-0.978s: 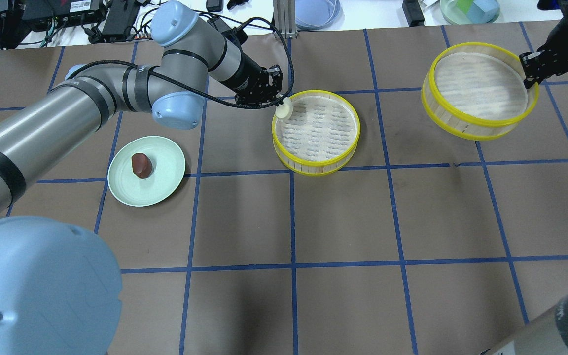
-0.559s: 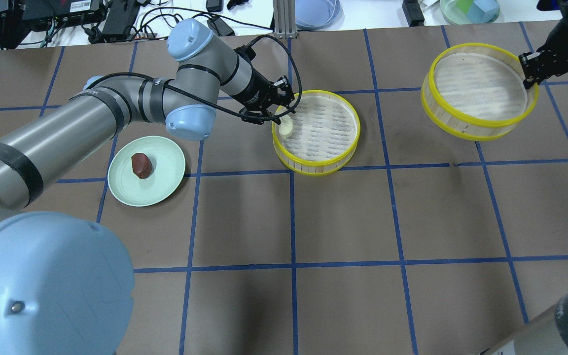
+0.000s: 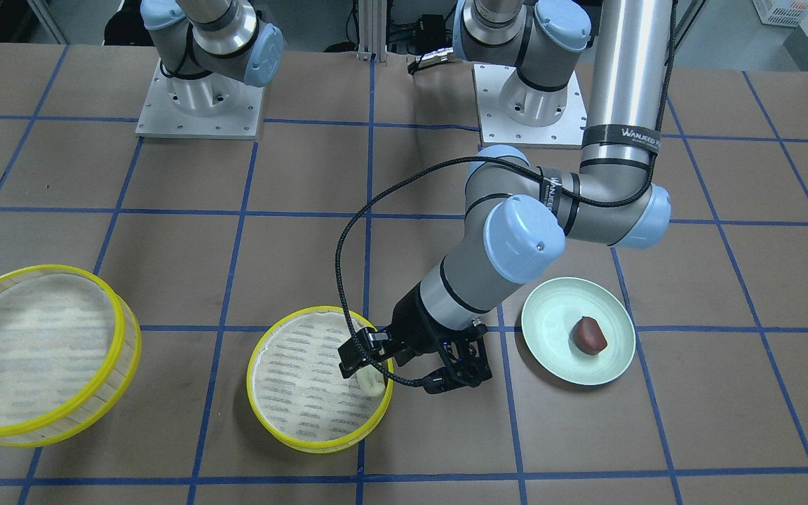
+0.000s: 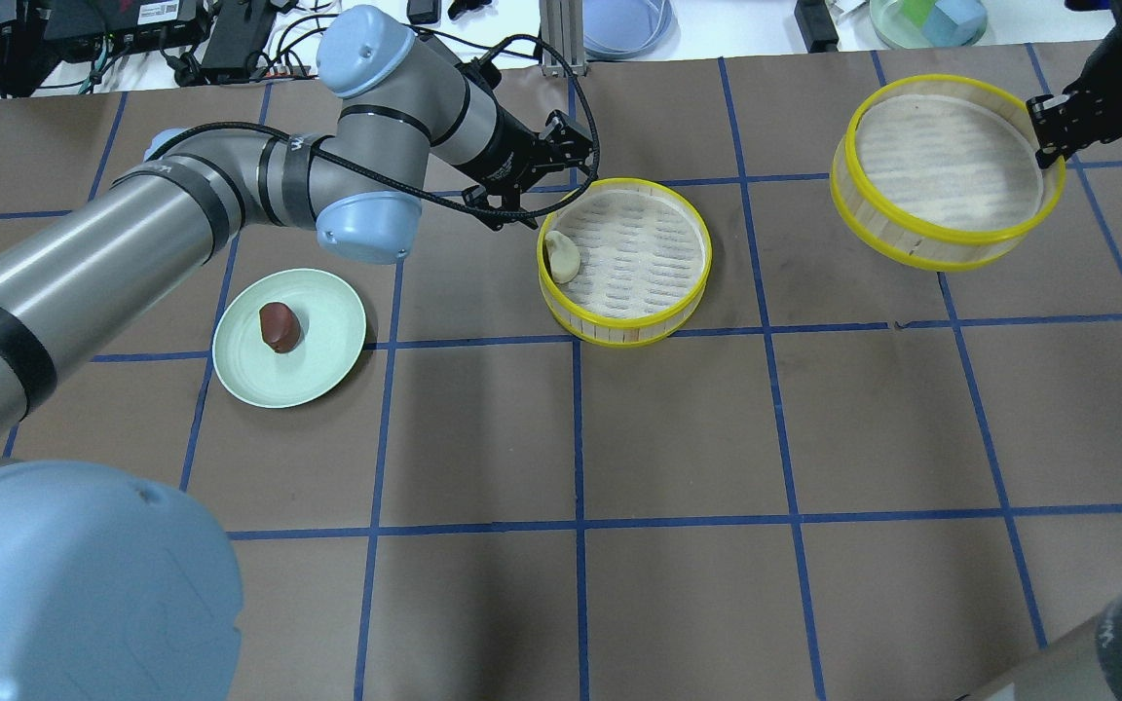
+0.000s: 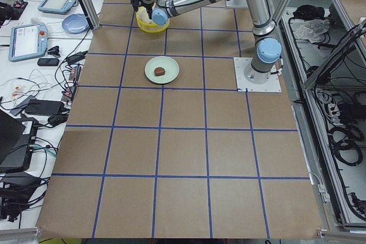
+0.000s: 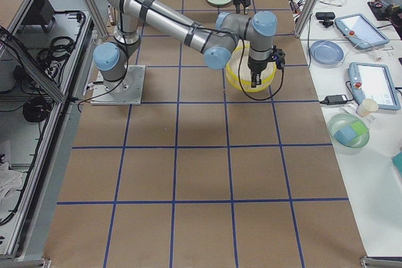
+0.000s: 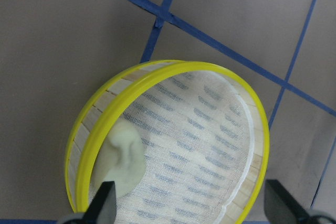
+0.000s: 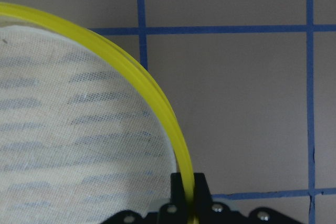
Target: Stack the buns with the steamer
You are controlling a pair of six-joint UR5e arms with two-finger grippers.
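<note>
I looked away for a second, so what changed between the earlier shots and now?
The left end effector lowered the cream bun into the low steamer tray, let it go and drew back, open. The right end effector stays shut on the taller tray at its rim; the brown bun stays on the green plate.

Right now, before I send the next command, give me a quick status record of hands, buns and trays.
left hand: open, over the edge of the low tray, holding nothing
right hand: shut on the rim of the tall tray
white bun: lying in the low tray, against its wall
brown bun: on the green plate
tall tray: held tilted, empty
stacked: not yet
</note>
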